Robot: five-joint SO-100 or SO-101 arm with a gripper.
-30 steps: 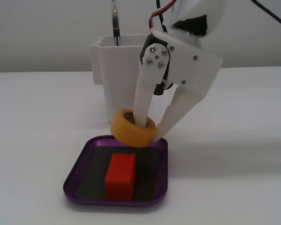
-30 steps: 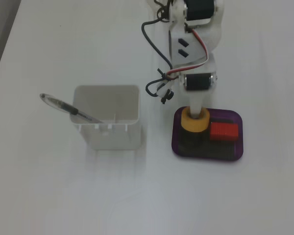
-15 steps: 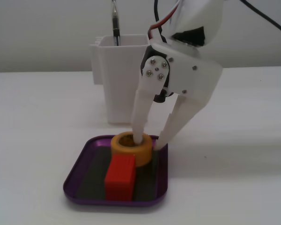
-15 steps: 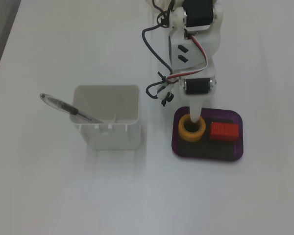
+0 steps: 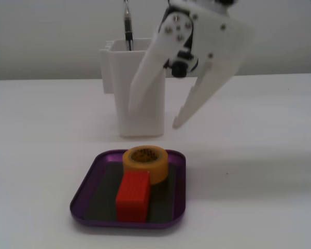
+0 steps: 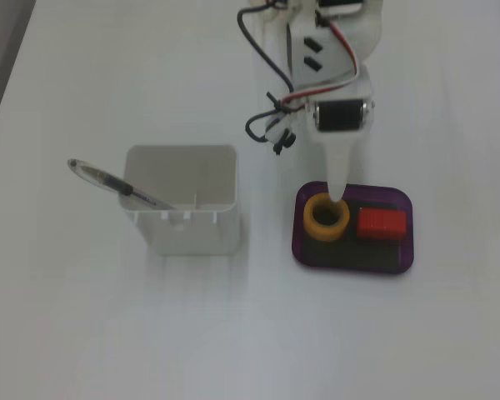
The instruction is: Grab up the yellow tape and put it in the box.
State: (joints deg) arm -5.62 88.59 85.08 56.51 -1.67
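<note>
One yellow tape (image 5: 145, 162) laid flat inside box (image 5: 88, 189), close to red block (image 5: 132, 197); fingers (image 5: 137, 98) spread, empty, held above tape; task judged done.

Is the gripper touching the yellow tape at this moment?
Apart. In a fixed view from the side, the open gripper hangs above the yellow tape, with white table showing between; the tape lies in the box.
</note>
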